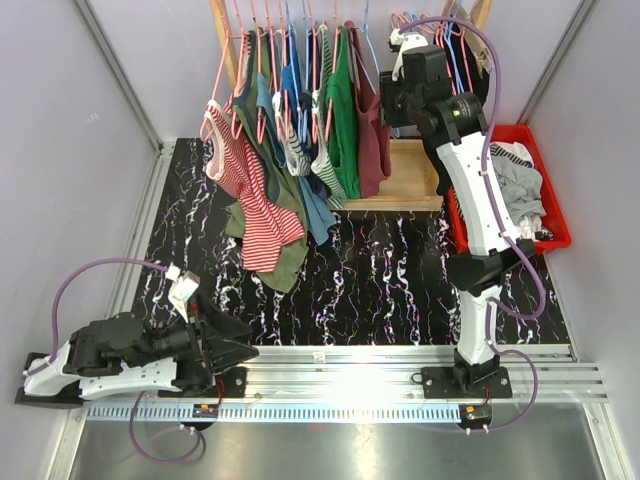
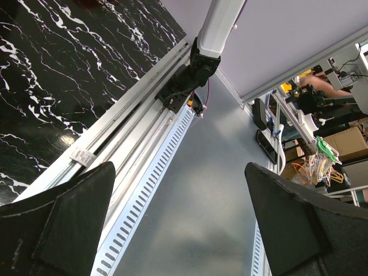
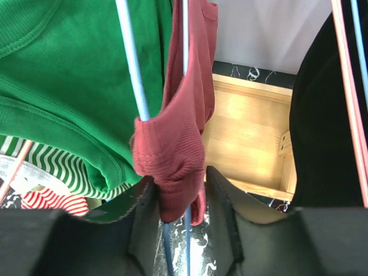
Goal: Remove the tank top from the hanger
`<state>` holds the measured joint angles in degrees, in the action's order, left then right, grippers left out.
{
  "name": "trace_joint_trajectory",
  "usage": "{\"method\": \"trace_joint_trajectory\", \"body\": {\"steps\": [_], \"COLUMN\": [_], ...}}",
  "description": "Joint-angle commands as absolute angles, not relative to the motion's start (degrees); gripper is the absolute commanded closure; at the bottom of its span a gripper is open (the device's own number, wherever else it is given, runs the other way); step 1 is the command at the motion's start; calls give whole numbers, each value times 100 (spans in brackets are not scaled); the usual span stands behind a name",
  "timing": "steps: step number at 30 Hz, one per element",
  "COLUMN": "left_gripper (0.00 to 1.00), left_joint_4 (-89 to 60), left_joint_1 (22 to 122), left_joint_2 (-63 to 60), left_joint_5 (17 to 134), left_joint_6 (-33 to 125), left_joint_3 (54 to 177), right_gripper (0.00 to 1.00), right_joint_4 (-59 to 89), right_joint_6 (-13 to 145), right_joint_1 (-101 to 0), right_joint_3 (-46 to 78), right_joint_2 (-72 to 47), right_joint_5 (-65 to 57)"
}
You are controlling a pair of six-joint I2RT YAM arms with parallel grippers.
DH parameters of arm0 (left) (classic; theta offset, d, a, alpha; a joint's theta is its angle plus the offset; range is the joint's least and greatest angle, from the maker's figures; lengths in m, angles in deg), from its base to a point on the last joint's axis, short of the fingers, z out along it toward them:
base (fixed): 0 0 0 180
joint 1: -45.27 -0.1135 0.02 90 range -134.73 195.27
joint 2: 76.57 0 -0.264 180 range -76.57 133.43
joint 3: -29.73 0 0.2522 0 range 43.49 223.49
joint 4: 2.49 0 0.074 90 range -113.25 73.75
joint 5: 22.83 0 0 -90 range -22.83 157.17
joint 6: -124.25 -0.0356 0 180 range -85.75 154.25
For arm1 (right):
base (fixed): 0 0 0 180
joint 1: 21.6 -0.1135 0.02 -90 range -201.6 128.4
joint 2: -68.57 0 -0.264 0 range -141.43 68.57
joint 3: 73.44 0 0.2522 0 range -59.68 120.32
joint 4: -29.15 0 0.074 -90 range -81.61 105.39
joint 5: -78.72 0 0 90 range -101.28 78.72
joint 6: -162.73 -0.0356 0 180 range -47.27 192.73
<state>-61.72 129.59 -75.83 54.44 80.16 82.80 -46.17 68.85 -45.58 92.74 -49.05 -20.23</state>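
A maroon tank top (image 1: 372, 140) hangs on a blue hanger (image 3: 133, 75) at the right end of the row of clothes on the rack. My right gripper (image 1: 397, 100) is raised at the rack beside it. In the right wrist view the gripper (image 3: 178, 201) is partly open around the bunched maroon strap (image 3: 172, 149), with the blue hanger wires running between the fingers (image 3: 144, 218). My left gripper (image 1: 235, 340) rests low at the near left edge, open and empty; in the left wrist view (image 2: 178, 230) it faces the metal rail.
Green (image 1: 343, 120), blue and red-striped (image 1: 255, 195) tops hang left of the maroon one. The rack's wooden base (image 1: 405, 185) sits below. A red bin (image 1: 555, 235) with grey clothes stands at the right. A black garment (image 3: 322, 115) hangs just right of my right gripper.
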Motion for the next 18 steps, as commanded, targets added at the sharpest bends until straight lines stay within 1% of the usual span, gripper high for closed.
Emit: {"method": "trace_joint_trajectory", "body": {"steps": [1, 3, 7, 11, 13, 16, 18], "left_gripper": [1, 1, 1, 1, 1, 1, 1], "left_joint_4": [-6046, -6046, -6028, -6002, -6019, -6020, -6002], "left_joint_1": [12982, 12982, 12982, 12982, 12982, 12982, 12991], "left_joint_2": [-7929, -7938, -7938, -7982, -8017, -8096, -8149], "left_joint_5": [5293, 5293, 5293, 5293, 5293, 5284, 5284], "left_joint_6": [8039, 8039, 8022, 8013, 8030, 8039, 8057], "left_joint_3": [8321, 8330, 8339, 8321, 8321, 8313, 8295], "right_gripper": [56, 52, 48, 43, 43, 45, 49], "right_joint_4": [-4447, -4403, -4289, -3973, -3910, -4218, -4201], "right_joint_6": [7079, 7114, 7412, 7457, 7483, 7519, 7527], "right_joint_1": [-4533, -4533, -4533, -4533, -4533, -4533, -4533], "right_joint_3": [9228, 9149, 9061, 8649, 8709, 9166, 9027], "right_joint_2": [-4718, -4666, -4595, -4341, -4331, -4594, -4586], "right_joint_5": [-1875, -1953, -2156, -1788, -1778, -1989, -1972]}}
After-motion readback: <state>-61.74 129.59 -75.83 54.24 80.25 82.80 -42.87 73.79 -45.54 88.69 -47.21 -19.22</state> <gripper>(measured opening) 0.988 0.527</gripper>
